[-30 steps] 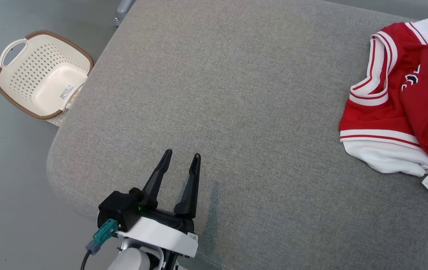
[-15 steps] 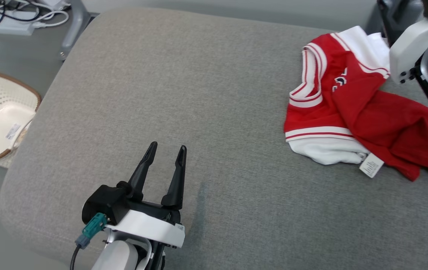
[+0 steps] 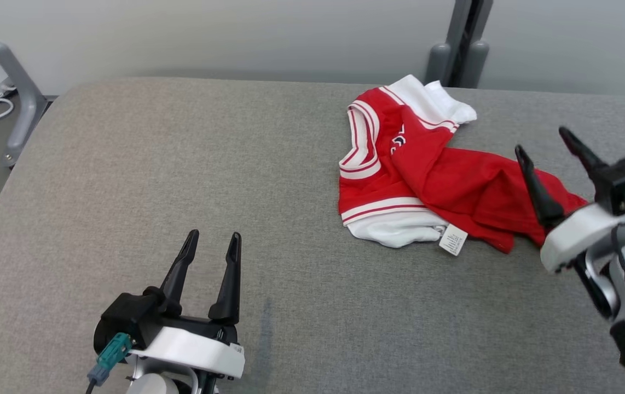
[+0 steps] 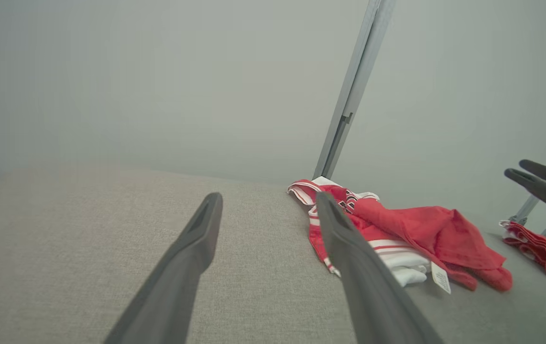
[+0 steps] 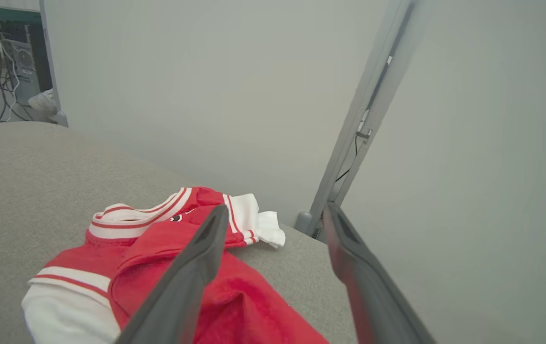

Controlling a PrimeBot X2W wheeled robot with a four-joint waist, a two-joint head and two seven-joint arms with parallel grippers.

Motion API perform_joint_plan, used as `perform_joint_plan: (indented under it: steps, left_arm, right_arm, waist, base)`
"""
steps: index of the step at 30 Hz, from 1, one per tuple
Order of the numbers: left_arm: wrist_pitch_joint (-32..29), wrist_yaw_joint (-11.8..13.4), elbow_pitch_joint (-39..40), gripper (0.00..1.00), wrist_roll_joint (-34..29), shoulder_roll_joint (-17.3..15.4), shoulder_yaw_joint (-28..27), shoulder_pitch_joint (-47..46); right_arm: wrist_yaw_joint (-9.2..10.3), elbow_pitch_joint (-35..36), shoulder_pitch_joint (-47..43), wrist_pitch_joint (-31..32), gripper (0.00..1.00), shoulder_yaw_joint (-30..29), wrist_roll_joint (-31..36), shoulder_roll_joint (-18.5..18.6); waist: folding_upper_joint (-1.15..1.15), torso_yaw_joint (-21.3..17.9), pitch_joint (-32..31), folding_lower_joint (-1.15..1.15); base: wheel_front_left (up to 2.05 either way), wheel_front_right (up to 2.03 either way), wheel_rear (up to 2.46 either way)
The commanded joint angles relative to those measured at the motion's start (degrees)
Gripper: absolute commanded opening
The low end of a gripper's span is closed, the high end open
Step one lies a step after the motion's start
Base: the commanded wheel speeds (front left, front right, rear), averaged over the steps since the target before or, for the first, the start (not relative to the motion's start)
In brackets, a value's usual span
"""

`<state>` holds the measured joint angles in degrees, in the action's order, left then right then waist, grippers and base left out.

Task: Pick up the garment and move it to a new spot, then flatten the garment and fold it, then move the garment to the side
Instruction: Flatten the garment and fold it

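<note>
Where the garment lies: we see the garment (image 3: 433,186) crumpled on the far right part of the grey fabric-covered worktop (image 3: 181,153). Its red body is twisted over itself, white trim shows at its far end, and its care label (image 3: 453,239) is turned up at the near edge.
Right tool: the right tool (image 3: 539,139) hangs by the garment's right end, fingers wide apart with nothing between them.
Left tool: the left tool (image 3: 215,235) hovers over bare worktop, well apart from the garment, fingers spread and empty.
Risk, thin pinch: we judge that closing on one loose fold would lift a single layer. The rest would drag and bunch tighter, making flattening harder.
Risk, depth: too shallow and the fingers shut on air; too deep and the tips dig into the soft cover.
Risk, far edge: the white trim lies near the worktop's far edge, so a tug that way could slide the cloth off.
Risk, red cloth: the left wrist view shows a separate red cloth (image 4: 545,253) past the right tool. We cannot tell whether it belongs to the garment, and grabbing it instead would waste the pick.
</note>
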<state>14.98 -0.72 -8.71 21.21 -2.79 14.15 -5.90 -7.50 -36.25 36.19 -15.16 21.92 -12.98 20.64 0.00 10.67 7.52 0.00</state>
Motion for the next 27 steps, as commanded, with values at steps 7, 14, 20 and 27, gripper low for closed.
perform_joint_plan:
  steps: [7,14,20,27]
  left_arm:
    - [0.15,-0.99,-0.32,1.00,-1.15,-0.24,-0.98,1.48]
    - [0.15,-1.28,-0.51,1.00,-1.54,-0.24,-0.67,0.95]
    - [0.15,-1.34,-0.65,1.00,-1.41,-0.24,-0.31,0.56]
    - [0.15,-1.06,-0.83,1.00,-0.87,-0.25,0.52,-0.18]
  right_arm:
    - [0.02,8.50,-16.25,-0.06,1.00,-7.50,6.82,-4.31]
    - [0.02,9.50,-20.45,-0.07,1.00,-10.08,10.40,-7.21]
    - [0.02,8.31,-19.20,0.60,1.00,-8.92,11.19,-7.83]
    - [0.02,4.81,-15.28,2.06,1.00,-8.26,11.40,-8.64]
  waist:
    - [0.00,-2.14,-1.94,0.00]
    - [0.00,-1.41,-1.85,0.00]
    - [0.00,0.24,-0.65,0.00]
    - [0.00,3.09,0.88,0.00]
  base:
    - [0.00,0.00,0.00]
    - [0.00,0.00,0.00]
    - [0.00,0.00,0.00]
    - [0.00,0.00,0.00]
